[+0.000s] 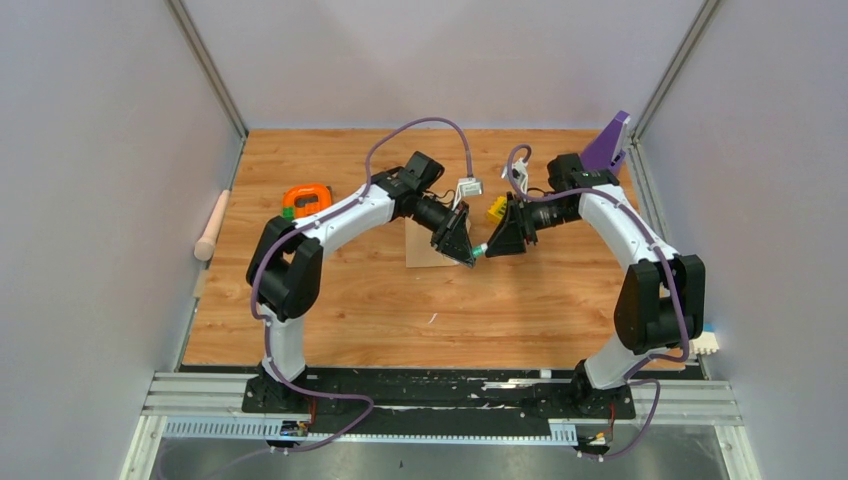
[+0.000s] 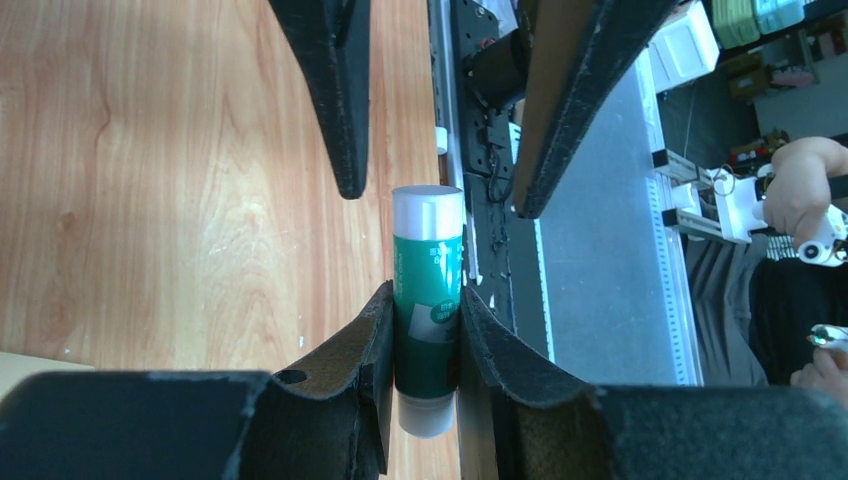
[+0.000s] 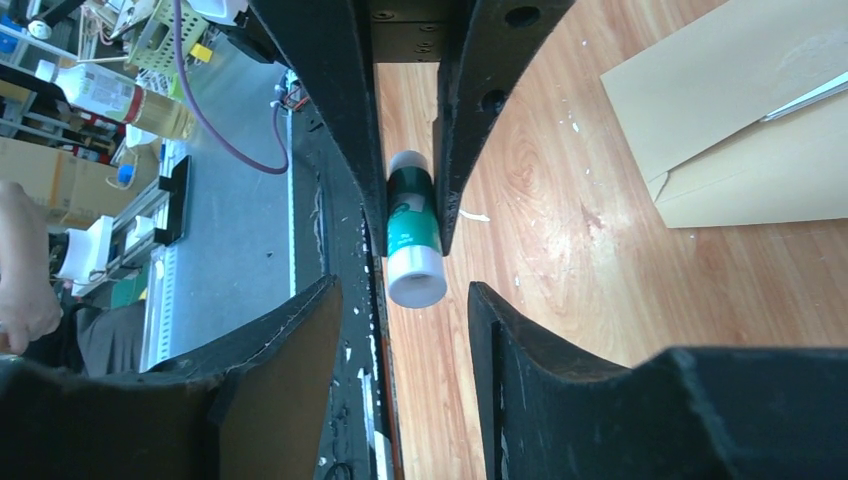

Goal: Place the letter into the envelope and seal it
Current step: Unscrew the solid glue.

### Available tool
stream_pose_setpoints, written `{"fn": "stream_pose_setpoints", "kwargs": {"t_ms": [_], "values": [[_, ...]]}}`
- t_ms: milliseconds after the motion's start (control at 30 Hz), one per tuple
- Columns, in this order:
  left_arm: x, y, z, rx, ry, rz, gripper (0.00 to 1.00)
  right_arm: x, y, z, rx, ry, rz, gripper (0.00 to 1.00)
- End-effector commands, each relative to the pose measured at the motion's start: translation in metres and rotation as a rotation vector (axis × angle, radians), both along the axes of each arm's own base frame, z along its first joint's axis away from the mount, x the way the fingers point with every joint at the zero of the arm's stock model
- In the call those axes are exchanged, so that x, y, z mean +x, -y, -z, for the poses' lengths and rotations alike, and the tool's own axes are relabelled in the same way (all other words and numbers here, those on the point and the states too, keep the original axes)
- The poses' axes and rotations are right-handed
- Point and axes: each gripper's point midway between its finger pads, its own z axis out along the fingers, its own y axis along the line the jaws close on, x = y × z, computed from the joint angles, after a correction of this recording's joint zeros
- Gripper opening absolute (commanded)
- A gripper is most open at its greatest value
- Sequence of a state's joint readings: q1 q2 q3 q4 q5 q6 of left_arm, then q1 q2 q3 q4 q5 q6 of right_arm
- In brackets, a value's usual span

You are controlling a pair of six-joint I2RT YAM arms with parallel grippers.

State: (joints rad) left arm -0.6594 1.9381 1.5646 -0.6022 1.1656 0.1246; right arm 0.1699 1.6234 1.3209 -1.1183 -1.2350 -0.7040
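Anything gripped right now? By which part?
Left gripper clamps the green glue stick by its green body, leaving the cap free. Right gripper is open at the cap, not touching.

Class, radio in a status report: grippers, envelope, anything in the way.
Left gripper shut on green glue stick. Right gripper open, jaws flanking its white cap, not touching. Envelope flat on table, untouched. No obstacle seen.

The envelope lies flat (letter edge peeking out).

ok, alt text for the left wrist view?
Green glue stick gripped in the left tool, white cap pointing at the right tool, whose open fingers flank the cap's end without touching. Wood table below.
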Motion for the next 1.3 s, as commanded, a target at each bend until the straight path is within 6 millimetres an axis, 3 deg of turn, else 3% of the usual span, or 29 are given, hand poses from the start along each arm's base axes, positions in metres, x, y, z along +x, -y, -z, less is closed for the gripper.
{"fn": "stream_pose_setpoints", "kwargs": {"t_ms": [0,367,667,833,1100,1200,1267], "values": [[-0.001,0.004,-0.019,-0.064,-0.004,0.027,0.05,0.008,-0.003,-0.005,0.017,0.067,0.001,0.50],[0.001,0.003,-0.018,-0.052,0.005,0.026,0.05,0.008,-0.005,-0.004,0.031,0.028,0.004,0.32],[0.026,0.002,-0.015,0.033,0.174,-0.085,0.03,0.017,-0.010,0.003,0.041,-0.133,0.020,0.18],[0.044,-0.001,-0.014,0.093,0.317,-0.175,0.03,0.031,-0.015,0.012,0.060,-0.319,0.047,0.16],[0.051,-0.007,-0.007,0.163,0.563,-0.250,0.02,0.049,-0.018,0.025,0.051,-0.534,0.098,0.17],[0.056,-0.009,-0.006,0.191,0.655,-0.277,0.02,0.051,-0.019,0.025,0.052,-0.573,0.107,0.19],[0.056,-0.009,-0.005,0.208,0.699,-0.286,0.02,0.051,-0.019,0.025,0.049,-0.581,0.113,0.26]]}}
